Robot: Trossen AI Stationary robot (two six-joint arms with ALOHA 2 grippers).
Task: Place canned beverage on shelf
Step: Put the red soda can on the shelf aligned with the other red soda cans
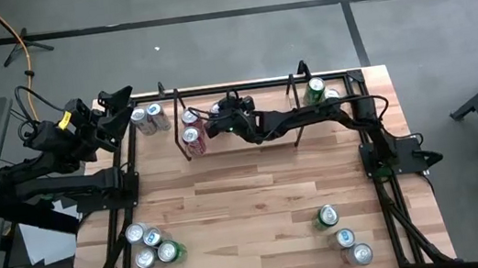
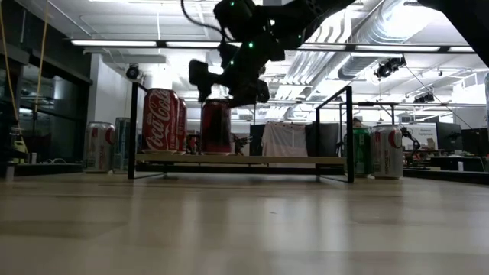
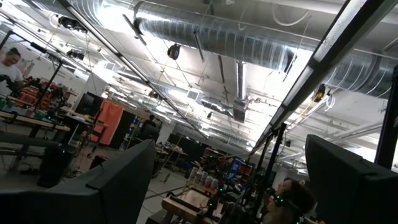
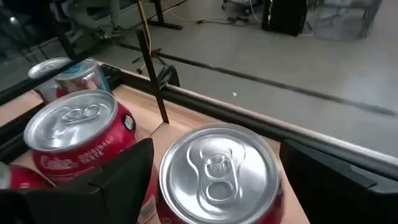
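Observation:
The shelf (image 1: 268,139) (image 2: 252,160) stands at the table's far middle, with red cans (image 1: 191,137) upright on the left part of its base. One dark red can (image 2: 216,126) (image 4: 217,174) stands upright on that base right under my right gripper (image 1: 217,123) (image 2: 229,90) (image 4: 214,180). The gripper is open, slanting down from the right, one finger on either side of the can's top, with narrow gaps showing. My left gripper (image 1: 115,102) (image 3: 230,186) waits at the table's far left corner, open, pointing up at the ceiling.
Two cans (image 1: 149,118) stand left of the shelf and a green can (image 1: 315,90) right of it. More cans cluster near left (image 1: 147,243) and near right (image 1: 345,236). The shelf's thin black rods (image 4: 152,74) rise close beside my right gripper. The table's middle is bare wood.

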